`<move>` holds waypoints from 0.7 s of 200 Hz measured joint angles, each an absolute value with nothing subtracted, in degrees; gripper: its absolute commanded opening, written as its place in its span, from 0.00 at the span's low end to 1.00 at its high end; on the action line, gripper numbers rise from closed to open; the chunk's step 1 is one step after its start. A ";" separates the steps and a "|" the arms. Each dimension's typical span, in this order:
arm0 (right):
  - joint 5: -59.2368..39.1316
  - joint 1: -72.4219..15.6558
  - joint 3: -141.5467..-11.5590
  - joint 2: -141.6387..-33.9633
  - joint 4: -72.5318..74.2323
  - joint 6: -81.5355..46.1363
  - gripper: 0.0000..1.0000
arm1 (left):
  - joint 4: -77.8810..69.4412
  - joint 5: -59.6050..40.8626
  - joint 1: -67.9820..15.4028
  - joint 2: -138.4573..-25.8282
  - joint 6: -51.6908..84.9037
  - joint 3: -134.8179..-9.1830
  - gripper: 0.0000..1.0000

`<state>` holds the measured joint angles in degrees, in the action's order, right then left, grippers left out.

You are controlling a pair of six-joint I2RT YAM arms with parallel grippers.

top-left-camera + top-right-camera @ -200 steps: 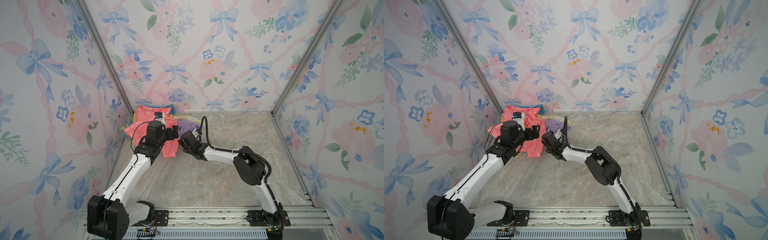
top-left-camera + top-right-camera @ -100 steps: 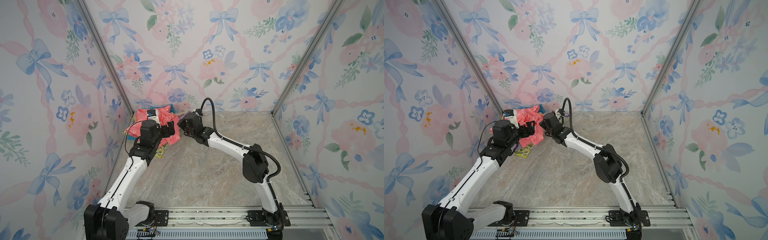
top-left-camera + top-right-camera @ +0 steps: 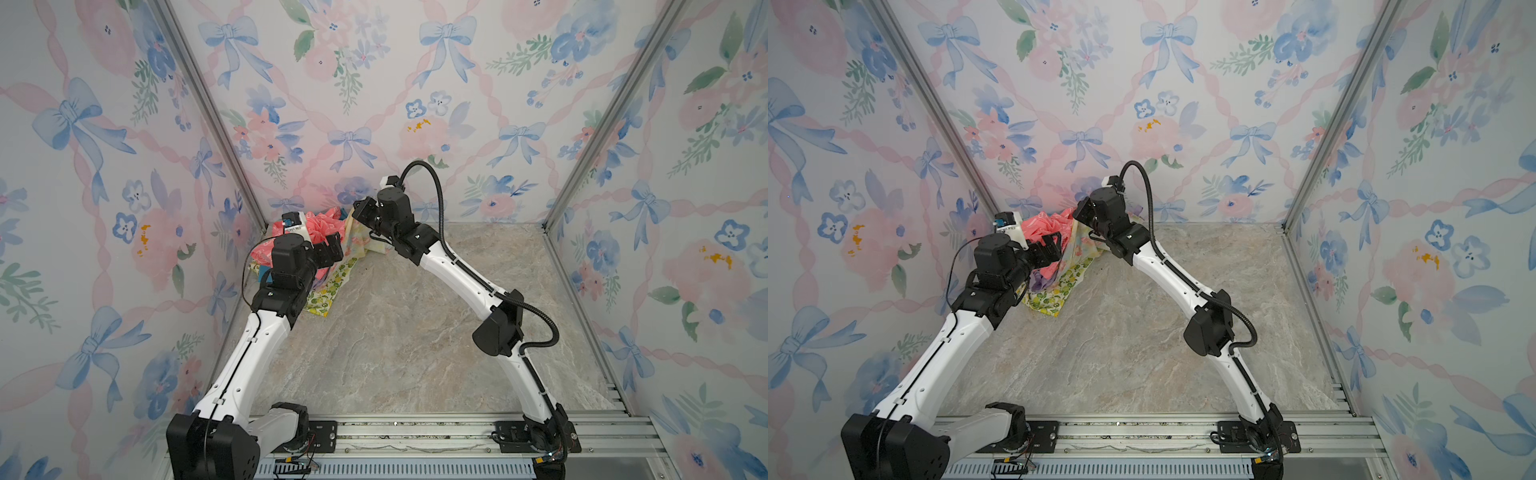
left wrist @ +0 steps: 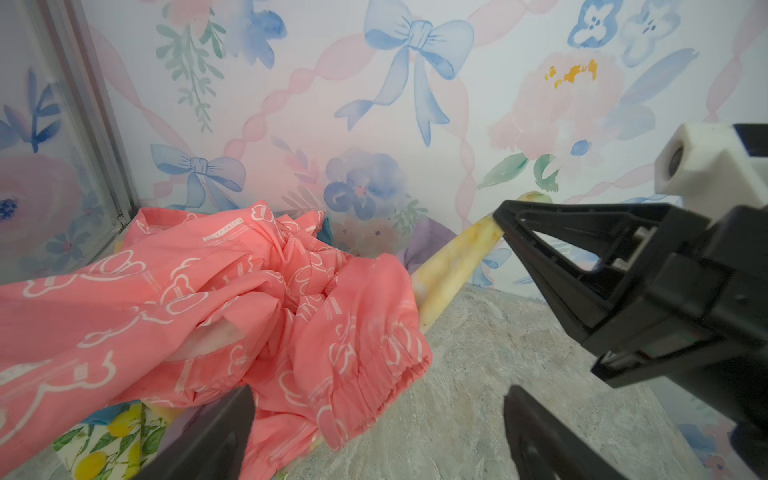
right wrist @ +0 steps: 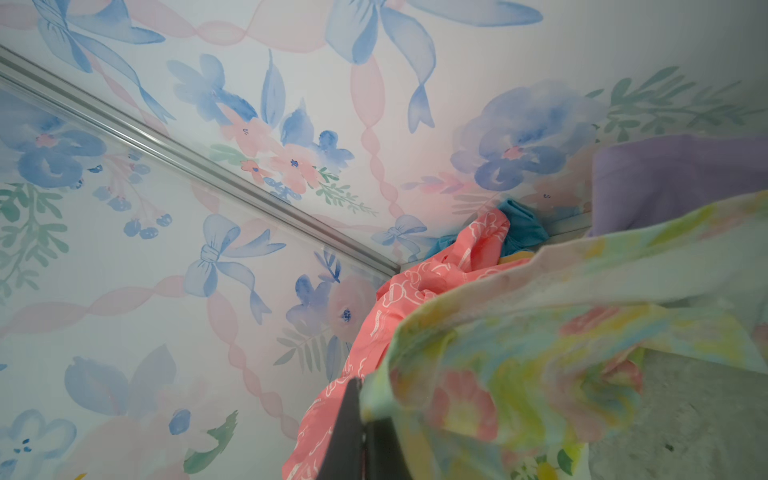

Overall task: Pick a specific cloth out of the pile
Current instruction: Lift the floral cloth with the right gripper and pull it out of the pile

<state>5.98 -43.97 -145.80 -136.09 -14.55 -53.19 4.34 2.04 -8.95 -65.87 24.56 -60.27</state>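
Holds the cloth [image 3: 360, 243] pinched tight in the right gripper [image 3: 356, 212], lifted up at the far left, by the far wall. Lets the low end trail down to the pile [image 3: 322, 226] in the far left corner. Has the left gripper [image 4: 380, 395] spread wide apart, right beside the pink cloth [image 4: 208, 299].

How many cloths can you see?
5: pink cloth atop the pile; flowery cloth in the right pincer; lemon cloth at the front; lilac cloth and teal cloth by the wall. Lilac peeking out low may be another; more may hide.
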 measured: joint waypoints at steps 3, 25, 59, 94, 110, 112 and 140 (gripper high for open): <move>5.76 -43.79 -145.80 -136.11 -14.55 -52.75 0.00 | 4.34 2.04 -8.95 -65.91 24.60 -60.42 0.95; 4.51 -42.37 -145.80 -136.09 -14.39 -49.54 0.00 | 4.19 2.02 -8.95 -66.32 24.75 -61.25 0.95; 3.16 -40.69 -146.63 -136.05 -15.22 -43.92 0.00 | 4.14 1.37 -8.95 -67.83 24.77 -61.41 0.95; 1.76 -39.05 -146.69 -134.56 -15.97 -39.44 0.00 | 4.16 1.02 -8.95 -69.71 24.77 -61.54 0.95; 1.48 -38.28 -147.15 -134.04 -15.92 -37.56 0.00 | 4.14 0.97 -8.95 -70.59 24.77 -61.78 0.95; 1.45 -38.24 -147.20 -133.99 -15.92 -37.41 0.00 | 4.14 0.99 -8.95 -70.67 24.77 -61.78 0.95; 1.34 -37.30 -147.41 -132.44 -15.90 -34.70 0.00 | 4.16 1.04 -8.95 -71.44 24.73 -61.80 0.96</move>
<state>1.34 -37.30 -147.41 -132.44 -15.90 -34.70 4.16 1.04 -8.95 -71.44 24.73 -61.80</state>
